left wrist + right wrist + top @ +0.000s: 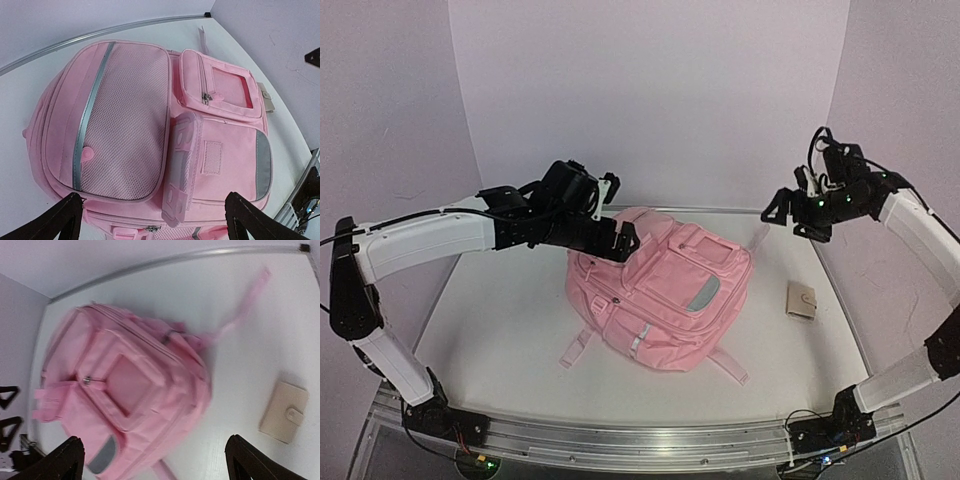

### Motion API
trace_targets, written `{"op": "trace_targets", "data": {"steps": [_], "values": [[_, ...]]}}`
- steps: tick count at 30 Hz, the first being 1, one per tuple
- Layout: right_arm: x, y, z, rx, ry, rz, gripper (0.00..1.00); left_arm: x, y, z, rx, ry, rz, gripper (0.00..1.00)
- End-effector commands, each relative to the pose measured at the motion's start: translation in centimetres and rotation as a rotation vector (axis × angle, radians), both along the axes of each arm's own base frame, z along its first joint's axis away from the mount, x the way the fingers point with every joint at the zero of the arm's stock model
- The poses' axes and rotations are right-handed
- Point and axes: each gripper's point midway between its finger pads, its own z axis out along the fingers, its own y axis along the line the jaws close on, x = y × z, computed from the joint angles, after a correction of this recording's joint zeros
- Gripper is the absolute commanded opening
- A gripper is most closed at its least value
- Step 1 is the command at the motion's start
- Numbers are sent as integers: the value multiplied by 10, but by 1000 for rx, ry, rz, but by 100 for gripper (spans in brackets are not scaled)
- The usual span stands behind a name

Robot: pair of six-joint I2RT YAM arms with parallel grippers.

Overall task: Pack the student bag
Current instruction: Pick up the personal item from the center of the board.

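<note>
The student bag [660, 292] is a large pink backpack lying front-up in the middle of the table, its zipped pockets closed. It fills the left wrist view [125, 120] and shows blurred in the right wrist view [125, 395]. My left gripper [625, 240] hovers over the bag's far left edge, open and empty; its fingers [57, 220] straddle the bag from above. My right gripper [782, 208] is raised above the table right of the bag, open and empty, with its fingertips [60, 457] wide apart.
A small beige snap wallet [803, 300] lies on the white table right of the bag and also shows in the right wrist view [285, 411]. Pale pink straps [730, 365] trail from the bag. A metal rail [620, 440] runs along the near edge.
</note>
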Motion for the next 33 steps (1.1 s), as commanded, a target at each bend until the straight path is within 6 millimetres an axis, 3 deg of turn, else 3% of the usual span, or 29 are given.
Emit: {"op": "trace_targets", "data": {"steps": [1, 9, 13, 16, 18, 22, 33], "values": [[-11, -64, -61, -352, 61, -54, 98, 0, 9, 36, -65, -83, 23, 100], [-32, -133, -157, -307, 381, -174, 97, -4, 19, 44, -108, -107, 43, 100], [-43, -153, -196, -225, 515, -208, 87, -6, 22, 50, -125, -122, 48, 100], [-45, -158, -220, -150, 593, -197, 74, -6, 24, 54, -129, -132, 50, 100], [-44, -162, -232, -123, 628, -201, 66, -6, 24, 55, -130, -136, 49, 100], [-40, -165, -250, -95, 670, -209, 61, -6, 24, 56, -134, -142, 50, 100], [-29, -152, -274, 13, 700, -204, 46, -4, 25, 56, -122, -149, 50, 100]]}}
